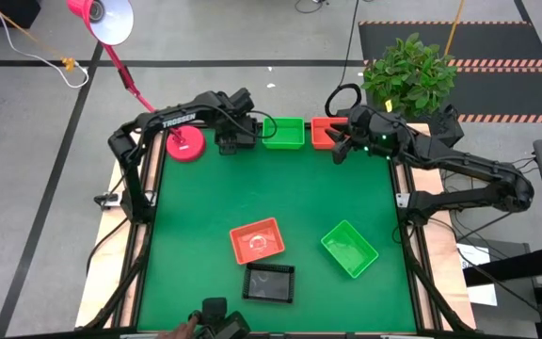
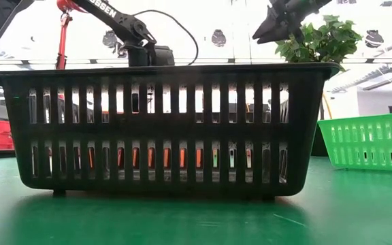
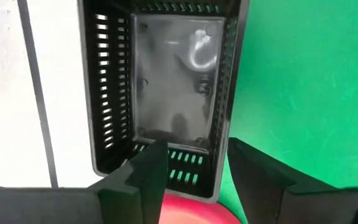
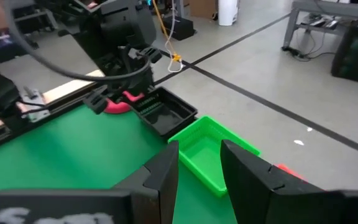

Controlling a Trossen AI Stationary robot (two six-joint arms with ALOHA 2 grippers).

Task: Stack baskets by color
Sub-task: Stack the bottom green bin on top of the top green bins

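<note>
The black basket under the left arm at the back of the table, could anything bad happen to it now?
Maybe. That black basket sits at the back edge, partly past the green mat, touching the pink lamp base. The left gripper has open fingers above the basket, so coming down crooked could snag it and tip it off. The green basket sits close beside it, so a sideways nudge might shove that too. The right gripper hovers open nearby, so the arms could bump.
</note>
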